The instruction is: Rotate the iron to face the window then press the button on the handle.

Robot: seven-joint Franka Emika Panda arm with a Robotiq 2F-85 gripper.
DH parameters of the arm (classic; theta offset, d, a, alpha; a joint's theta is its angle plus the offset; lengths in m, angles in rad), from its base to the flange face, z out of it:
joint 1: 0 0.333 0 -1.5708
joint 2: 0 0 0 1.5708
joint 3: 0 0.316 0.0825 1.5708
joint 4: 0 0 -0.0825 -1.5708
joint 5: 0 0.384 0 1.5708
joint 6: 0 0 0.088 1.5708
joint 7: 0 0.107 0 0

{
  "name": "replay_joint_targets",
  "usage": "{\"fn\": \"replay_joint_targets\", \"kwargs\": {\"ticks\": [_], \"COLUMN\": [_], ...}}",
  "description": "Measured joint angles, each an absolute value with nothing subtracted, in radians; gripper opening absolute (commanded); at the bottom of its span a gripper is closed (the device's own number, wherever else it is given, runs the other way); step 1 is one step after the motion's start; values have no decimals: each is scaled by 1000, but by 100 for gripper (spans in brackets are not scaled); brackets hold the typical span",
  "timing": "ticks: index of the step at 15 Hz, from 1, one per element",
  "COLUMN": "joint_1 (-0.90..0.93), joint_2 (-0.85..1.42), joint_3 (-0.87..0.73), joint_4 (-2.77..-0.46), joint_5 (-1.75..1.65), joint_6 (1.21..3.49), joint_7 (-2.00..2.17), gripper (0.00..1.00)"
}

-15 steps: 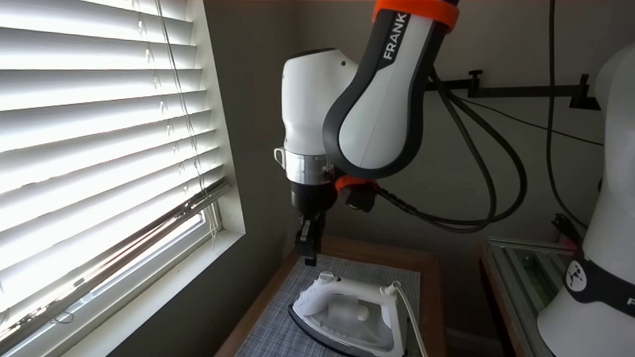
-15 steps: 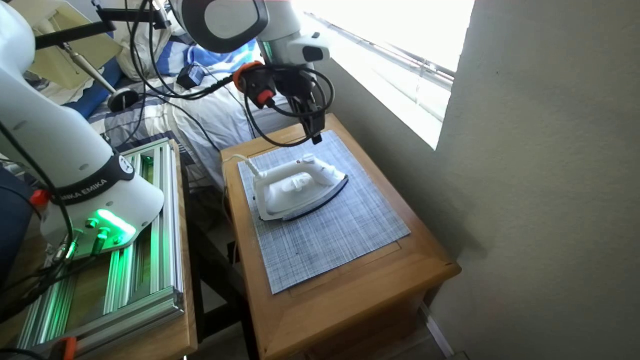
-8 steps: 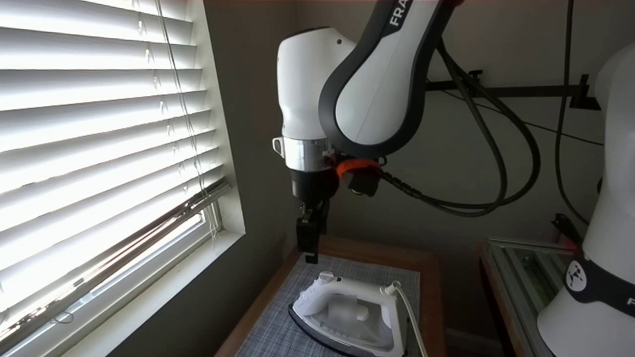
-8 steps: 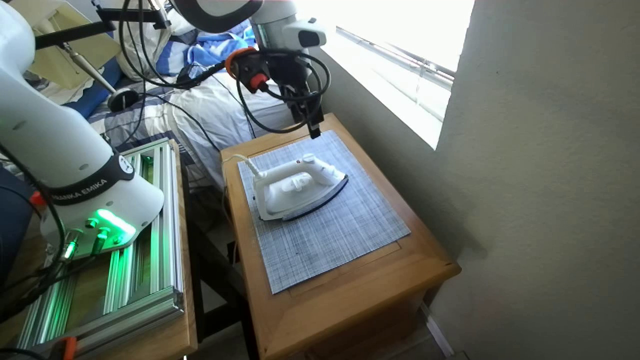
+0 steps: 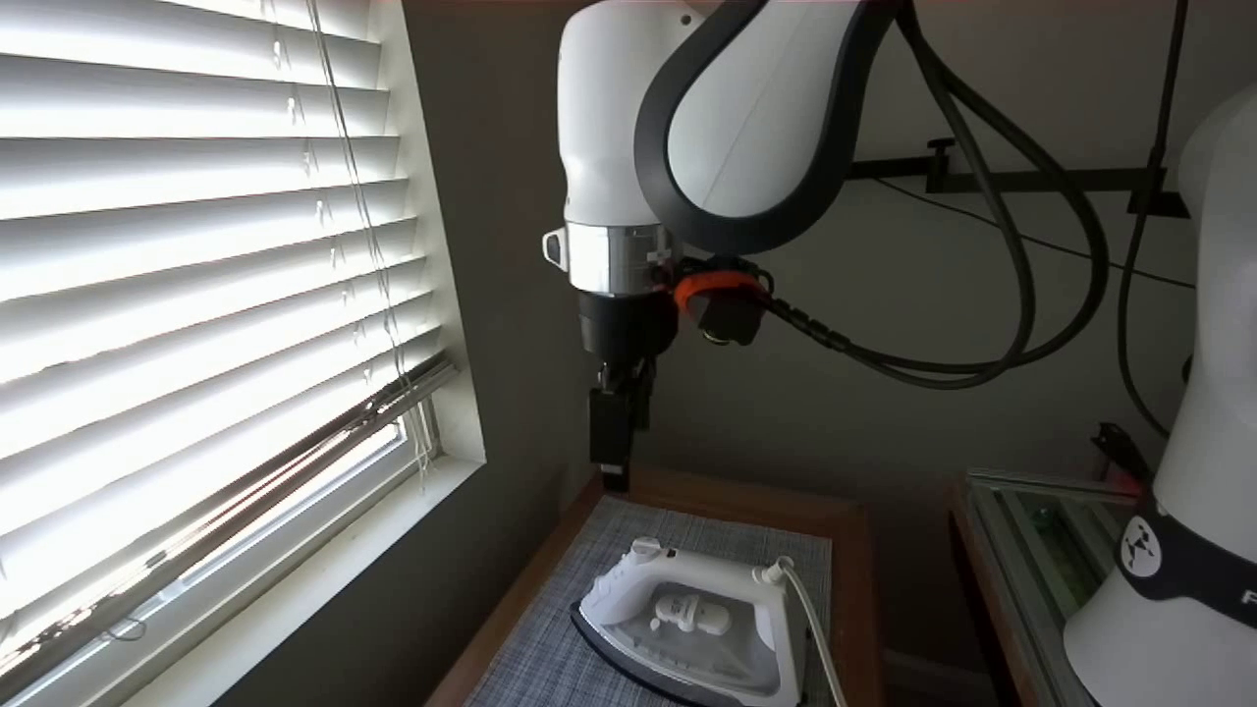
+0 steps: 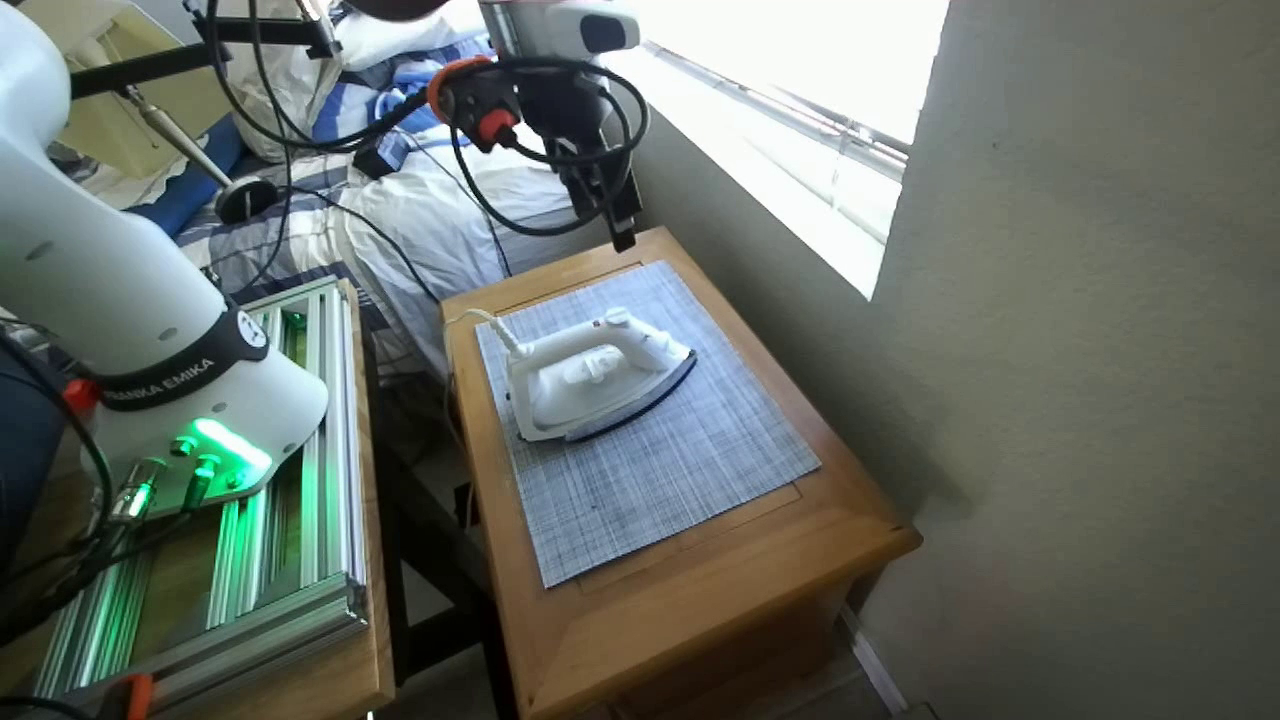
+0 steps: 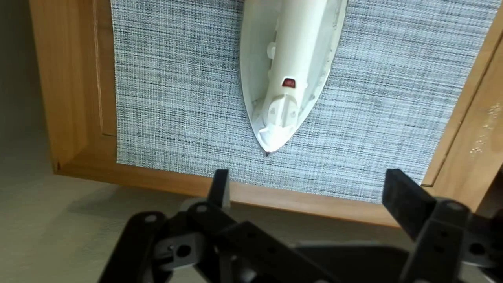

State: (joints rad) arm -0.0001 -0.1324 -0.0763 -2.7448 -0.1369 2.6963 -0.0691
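Arm travel: your arm [image 5: 624,128] and gripper [image 7: 306,181] stand higher than in the earlier frames; the iron [image 6: 590,385] has not shifted in both exterior views.

Fingers [image 7: 219,188]: set wide apart with nothing between them; you are not in contact with the iron.

Handle button: a small red piece [image 7: 289,83], button or indicator, sits on top of the handle [image 7: 296,45], just behind the dial [image 7: 281,112]. Whether it is the one you were told to press, and whether it has been pressed, cannot be verified; you should carry the press as unconfirmed.

Iron heading: the nose points to the window [image 5: 211,295] side, so you may, in my judgement, mark the rotation as done; exact alignment is not established.

Iron tank: the greyish side of the body may be a water container; you cannot tell from these pictures whether it holds anything.

Mat and table: the iron lies sole down on the woven mat [image 6: 680,500], which lies on the wooden table [image 6: 700,590]. Its cord [image 5: 811,628] leaves from the handle's rear end.

Window: beyond the table you have slatted blinds [image 5: 177,162], lowered nearly to the sill and brightly backlit.
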Motion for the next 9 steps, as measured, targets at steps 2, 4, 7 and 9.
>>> {"fn": "replay_joint_targets", "kwargs": {"ticks": [2, 4, 7, 9], "joint_1": [2, 2, 2, 2], "joint_2": [-155, -180, -197, -198], "joint_3": [-76, -76, -76, -76], "joint_4": [-2742, -2741, -2742, -2742], "joint_5": [-98, -73, -68, -68], "joint_6": [2687, 2681, 2673, 2673], "joint_7": [-106, -134, -142, -143], "gripper": [100, 100, 100, 100]}}
